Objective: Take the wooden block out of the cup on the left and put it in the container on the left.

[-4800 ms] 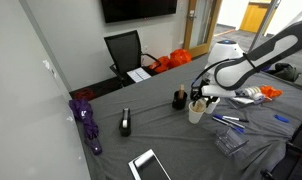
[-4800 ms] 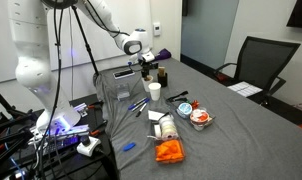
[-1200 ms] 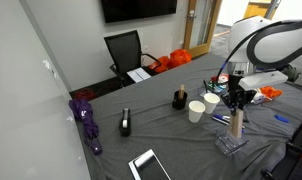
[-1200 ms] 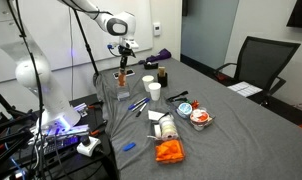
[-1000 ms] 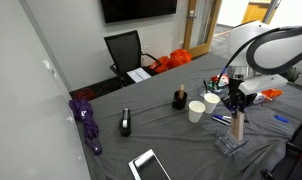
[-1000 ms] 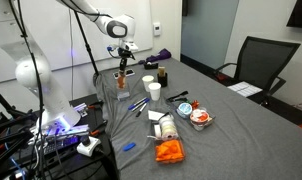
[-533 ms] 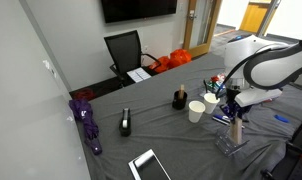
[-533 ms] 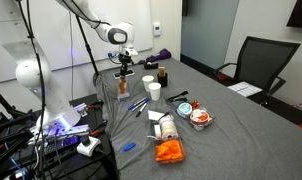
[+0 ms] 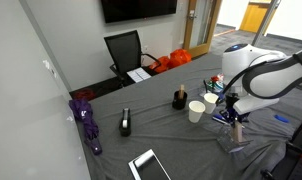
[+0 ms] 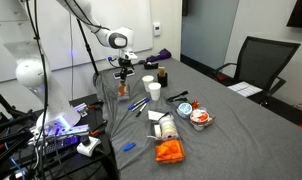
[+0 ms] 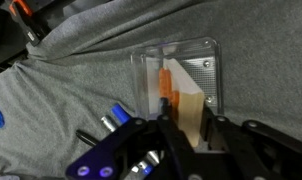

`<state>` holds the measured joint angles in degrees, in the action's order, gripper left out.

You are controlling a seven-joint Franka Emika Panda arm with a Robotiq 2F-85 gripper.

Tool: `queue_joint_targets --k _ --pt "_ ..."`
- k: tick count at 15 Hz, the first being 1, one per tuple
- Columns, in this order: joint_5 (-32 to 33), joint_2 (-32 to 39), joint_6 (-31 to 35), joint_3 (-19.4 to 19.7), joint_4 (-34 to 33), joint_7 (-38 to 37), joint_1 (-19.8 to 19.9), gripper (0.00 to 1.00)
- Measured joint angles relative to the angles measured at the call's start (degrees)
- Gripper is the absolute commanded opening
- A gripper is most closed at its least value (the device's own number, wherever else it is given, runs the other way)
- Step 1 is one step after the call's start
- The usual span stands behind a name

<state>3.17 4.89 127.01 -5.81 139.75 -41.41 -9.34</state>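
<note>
My gripper (image 11: pixel 187 128) is shut on the wooden block (image 11: pixel 189 108), a light tan stick held upright between the two black fingers (image 11: pixel 165 132). Straight below it in the wrist view lies the clear plastic container (image 11: pixel 203 62), empty; the block's lower end hangs over the container's near half. In both exterior views the gripper (image 9: pixel 234 114) (image 10: pixel 121 72) stands low over the container (image 9: pixel 231 142) with the block (image 10: pixel 121 87) pointing down. Two pale paper cups (image 9: pixel 196 111) (image 9: pixel 211 101) stand just beside it; I cannot tell whether the block touches the container's floor.
Blue pens (image 11: pixel 113 118) lie on the grey cloth close beside the container. A dark jar (image 9: pixel 178 98), a black object (image 9: pixel 125 123), a purple umbrella (image 9: pixel 88 122) and a tablet (image 9: pixel 148 165) are farther off. A roll (image 10: pixel 166 128), an orange cloth (image 10: pixel 169 150) and a bowl (image 10: pixel 198 115) lie near the table's edge.
The gripper has closed on the block and carried it across to the container. The cups and the container have not moved.
</note>
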Motion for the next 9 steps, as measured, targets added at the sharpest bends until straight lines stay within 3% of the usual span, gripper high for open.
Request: queue_joint_targets --k 9 --pt "0.22 -0.66 2.36 0.00 1.43 -2.04 -0.27 0.07"
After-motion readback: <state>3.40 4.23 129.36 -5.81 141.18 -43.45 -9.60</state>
